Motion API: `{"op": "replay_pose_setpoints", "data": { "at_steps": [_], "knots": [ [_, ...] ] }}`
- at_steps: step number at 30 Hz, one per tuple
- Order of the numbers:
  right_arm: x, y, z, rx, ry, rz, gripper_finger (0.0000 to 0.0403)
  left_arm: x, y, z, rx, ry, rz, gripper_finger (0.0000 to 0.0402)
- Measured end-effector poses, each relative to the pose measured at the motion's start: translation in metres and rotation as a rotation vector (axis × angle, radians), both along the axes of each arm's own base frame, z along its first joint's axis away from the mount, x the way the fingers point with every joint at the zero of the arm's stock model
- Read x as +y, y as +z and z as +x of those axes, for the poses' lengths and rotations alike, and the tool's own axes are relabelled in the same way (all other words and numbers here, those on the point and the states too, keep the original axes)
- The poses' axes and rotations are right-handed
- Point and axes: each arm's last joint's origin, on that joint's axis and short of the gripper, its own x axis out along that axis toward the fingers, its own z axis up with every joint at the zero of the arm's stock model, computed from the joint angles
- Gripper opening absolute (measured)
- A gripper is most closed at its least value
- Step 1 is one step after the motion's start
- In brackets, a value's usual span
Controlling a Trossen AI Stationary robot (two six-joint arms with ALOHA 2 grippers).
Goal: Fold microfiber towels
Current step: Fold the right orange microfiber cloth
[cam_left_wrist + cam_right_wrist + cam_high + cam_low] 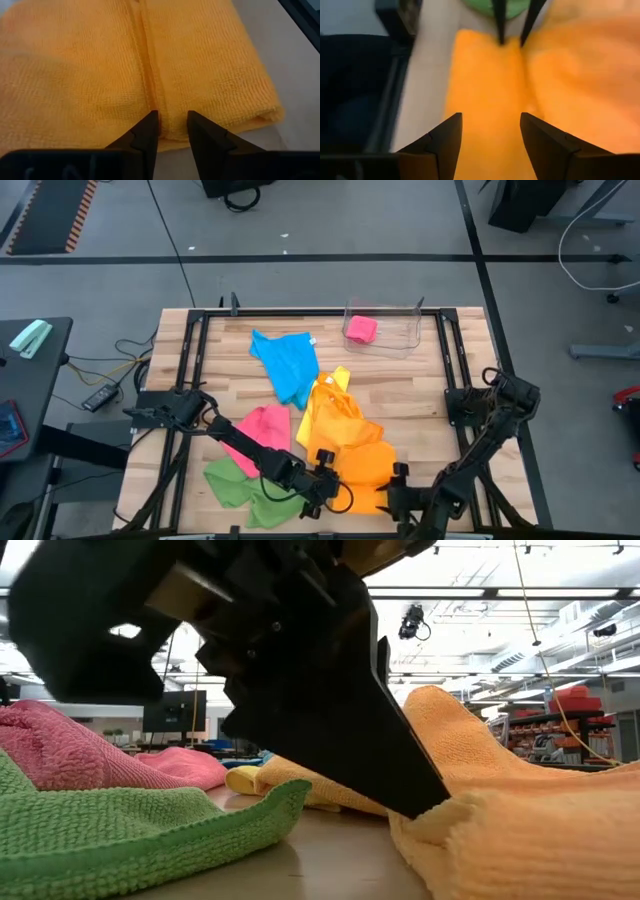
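Note:
An orange towel lies folded near the table's front middle, and its near edge is a thick fold. My left gripper is at the towel's near left side, part open around a ridge of it. At the near right corner, my right gripper is at the orange cloth; whether it touches, I cannot tell. A green towel and a pink towel lie under the left arm. A yellow towel and a blue towel lie farther back. My left gripper has a raised ridge at the orange towel's near folded edge between its two fingers. The fingers slant down from the table's near left side, and one fingertip dents the cloth. The towel lies on the table, several layers thick.
A clear bin holding a folded pink cloth stands at the far right of the table. Black frame rails run along the table's left and right sides. Bare wood shows right of the orange towel.

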Motion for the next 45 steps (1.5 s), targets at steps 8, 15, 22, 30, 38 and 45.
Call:
{"op": "replay_pose_setpoints", "data": {
  "at_steps": [8,15,22,30,38,45],
  "knots": [
    [-0.013,0.000,0.013,-0.017,-0.049,-0.068,0.0209,-0.010,0.019,-0.007,-0.045,-0.040,-0.005,0.0095],
    [-0.018,-0.001,0.017,-0.005,-0.069,-0.081,0.0209,0.001,0.045,-0.009,-0.114,0.074,0.069,0.0087],
    [-0.018,-0.006,-0.001,0.050,-0.124,-0.082,0.0209,0.029,0.040,-0.003,-0.029,0.149,0.111,0.0085],
    [-0.018,-0.007,-0.006,0.055,-0.146,-0.087,0.0209,0.048,0.044,-0.022,-0.120,0.139,0.044,0.0060],
    [-0.018,-0.007,-0.006,0.046,-0.163,-0.068,0.0209,0.065,0.025,-0.043,-0.288,0.149,-0.153,0.0055],
    [-0.019,-0.006,-0.005,0.023,-0.173,-0.088,0.0209,0.075,0.022,-0.038,-0.279,0.246,-0.254,0.0120]
  ]
}}
